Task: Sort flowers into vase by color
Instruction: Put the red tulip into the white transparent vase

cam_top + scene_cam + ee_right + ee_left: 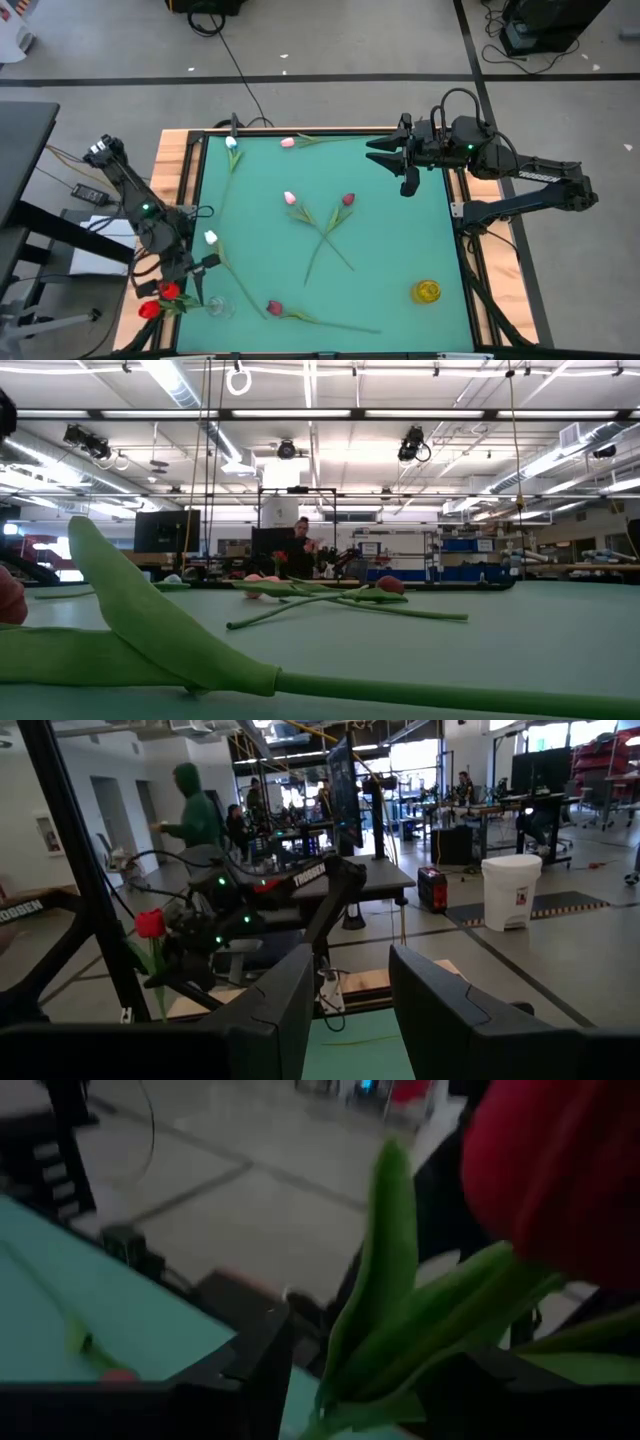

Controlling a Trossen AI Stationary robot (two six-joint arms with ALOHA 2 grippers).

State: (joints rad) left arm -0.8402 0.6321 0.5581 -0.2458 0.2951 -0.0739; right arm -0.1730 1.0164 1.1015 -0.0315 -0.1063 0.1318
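Observation:
Two red tulips (168, 291) (150, 309) stand with their stems in a clear glass vase (218, 306) at the table's near left corner. My left gripper (203, 266) is open beside it. In the left wrist view a red head (560, 1170) is close, and its green leaves (400, 1340) rise between the fingers. White tulips (211, 238) (231, 143), pink ones (288, 142) (290, 198) and darker ones (348, 199) (274, 308) lie flat on the teal mat. My right gripper (375, 152) hovers open over the far right part. My left gripper has a finger (250, 1370) on each side of the red tulip's leaves (380, 1380), coming at them about level. I cannot tell whether the fingers touch them. The tulip stands upright (150, 923).
A small yellow vase (427, 291) stands near the table's near right corner. Two tulips cross at mid-table (325, 228) (390, 586). One stem and leaf (150, 630) lie close to the low camera. Wooden rails (175, 160) edge the mat. People stand in the room beyond (195, 810).

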